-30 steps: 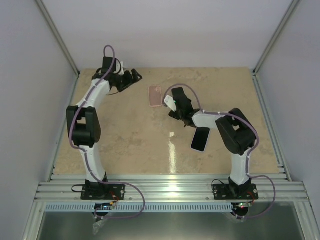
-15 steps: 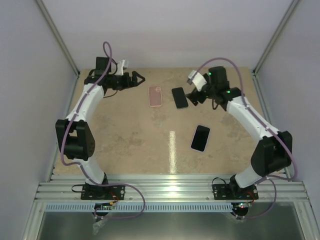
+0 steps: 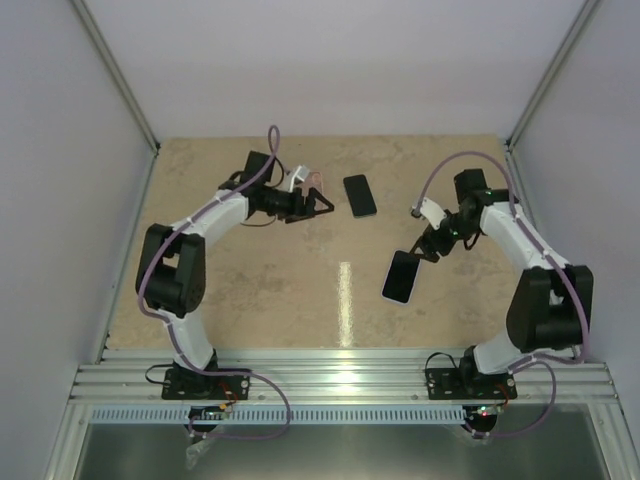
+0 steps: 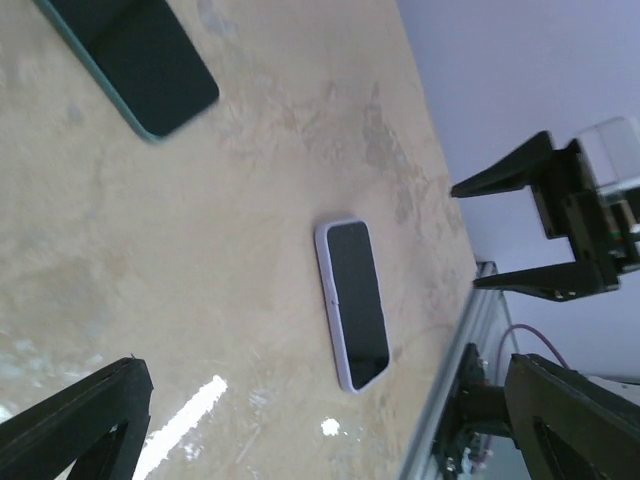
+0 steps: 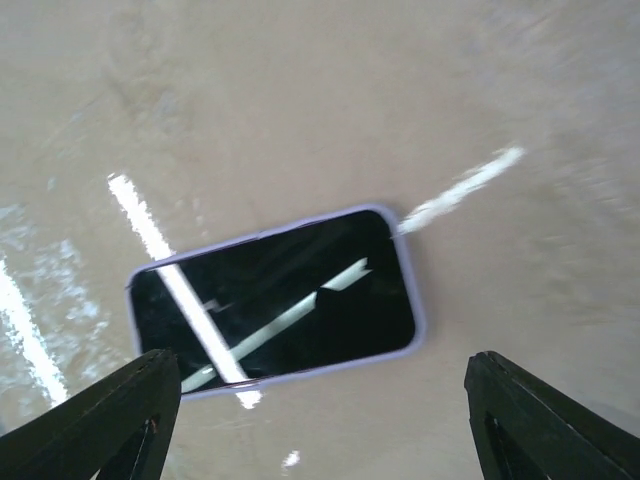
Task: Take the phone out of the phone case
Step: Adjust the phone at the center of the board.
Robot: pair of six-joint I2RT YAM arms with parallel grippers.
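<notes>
Jaws of the left gripper (image 3: 322, 205) and the right gripper (image 3: 425, 250) stand wide apart, gripping nothing. We see the phone (image 3: 401, 277), inside its lilac case (image 4: 337, 330), lying flat towards the table's (image 3: 250, 290) near edge, right of centre, beneath the right gripper.

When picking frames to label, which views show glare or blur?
Top external: sharp, with one glare streak on the table. Right wrist: motion-blurred, light streaks reflecting across the lilac-cased phone. Left wrist: mostly sharp, small glare spots on the table.
</notes>
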